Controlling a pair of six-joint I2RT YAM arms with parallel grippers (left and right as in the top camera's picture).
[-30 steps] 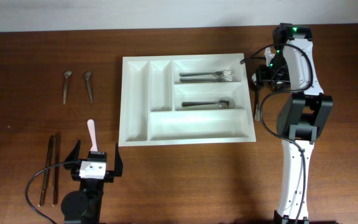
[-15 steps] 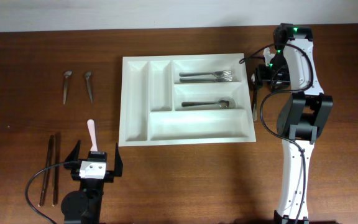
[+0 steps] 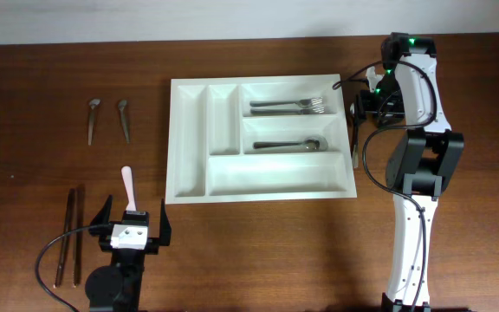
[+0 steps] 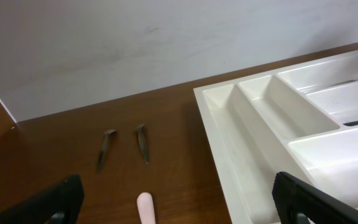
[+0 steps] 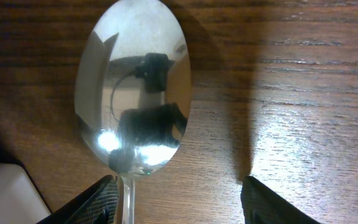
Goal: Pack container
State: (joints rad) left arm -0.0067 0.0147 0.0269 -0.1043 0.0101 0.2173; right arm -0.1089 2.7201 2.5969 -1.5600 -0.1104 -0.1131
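Shiny steel spoon (image 5: 132, 87) is straddled by the open right end effector (image 5: 179, 193); closed off-centre, it could be skidded into the white plastic cutlery tray (image 3: 267, 175).

Robotics lab bench: wooden table (image 3: 258, 251) carried cabled right arm (image 3: 414, 173) at 3 o'clock, left arm (image 3: 124, 260) at 7, white wall (image 4: 135, 50) at 12.
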